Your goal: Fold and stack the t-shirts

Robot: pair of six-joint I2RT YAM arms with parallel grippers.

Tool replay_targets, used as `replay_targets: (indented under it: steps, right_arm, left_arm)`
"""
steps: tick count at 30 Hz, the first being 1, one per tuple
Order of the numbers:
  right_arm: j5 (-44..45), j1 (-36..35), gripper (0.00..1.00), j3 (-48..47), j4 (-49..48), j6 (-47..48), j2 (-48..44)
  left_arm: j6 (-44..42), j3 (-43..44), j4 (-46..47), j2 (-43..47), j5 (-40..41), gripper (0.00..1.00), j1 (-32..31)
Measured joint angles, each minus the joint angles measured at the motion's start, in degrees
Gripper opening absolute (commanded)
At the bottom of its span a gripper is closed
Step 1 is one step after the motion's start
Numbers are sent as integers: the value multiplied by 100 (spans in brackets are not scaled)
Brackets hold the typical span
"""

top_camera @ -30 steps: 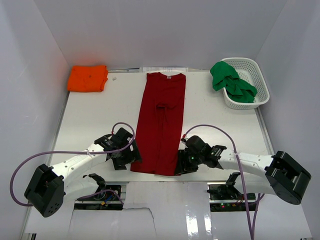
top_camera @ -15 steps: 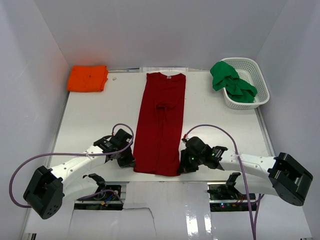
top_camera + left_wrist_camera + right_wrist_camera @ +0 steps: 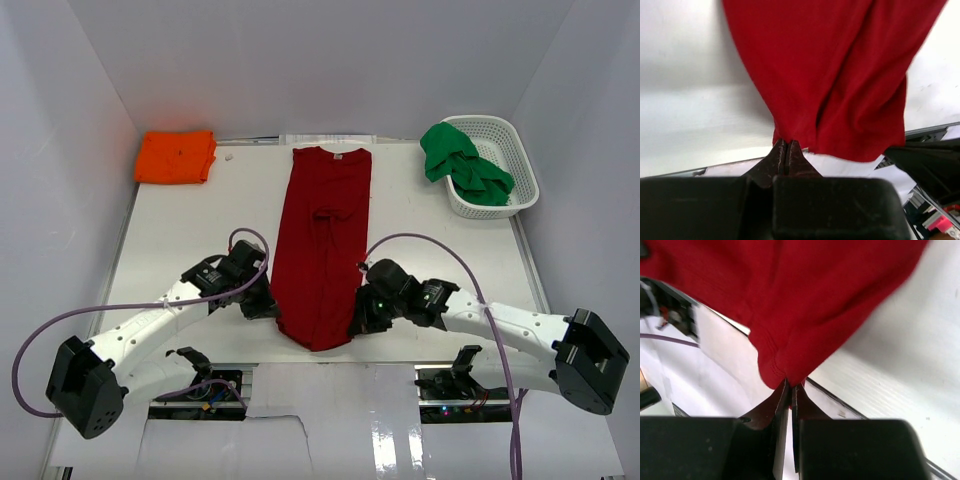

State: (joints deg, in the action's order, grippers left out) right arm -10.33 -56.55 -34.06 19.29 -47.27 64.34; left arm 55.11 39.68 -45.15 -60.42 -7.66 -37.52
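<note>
top view: dark red t-shirt (image 3: 325, 230) lengthwise down the worktop's middle, collar toward the far edge; near hem corners pinched by left hand (image 3: 266, 306) and right hand (image 3: 357, 325). light, limp cloth, likely to sag between grips; best taken at the hem corners.
left wrist view: fingers pressed together on one hem corner, cloth hanging beyond.
right wrist view: likewise clamped on the other corner.
against a second earlier: both hands closed from spread, raised a little and moved slightly toward the far edge; hem still spread between the grips.
</note>
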Motion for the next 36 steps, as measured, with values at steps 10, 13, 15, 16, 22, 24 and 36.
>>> replay_targets:
  steps: [10,13,15,16,22,24,36]
  right_arm:
    - [343,918,8,-1086,398,938,605]
    - [411,1300,8,-1506,503,1296,909]
    - [426,1526,8,-1843,557,1513,1108]
    - [433,1615,8,-1982,568,1615,1200]
    - [433,1991,8,-2645,632,2107,1746]
    - [437,2085,8,-2776,669,2232,1884]
    - [457,2581,8,-3753,782,2785,2879]
  left_arm:
    - [-433,1467,66,-1270,761,0,350]
    - [-564,1969,199,-1705,931,0,476]
    - [-643,2286,319,-1996,1047,0,573]
    - [-673,2428,337,-2120,1093,0,610]
    - [-852,3141,535,-2881,1311,0,835]
    - [-892,3279,533,-3045,1327,0,907]
    - [-1019,4352,691,-4131,1384,0,1106]
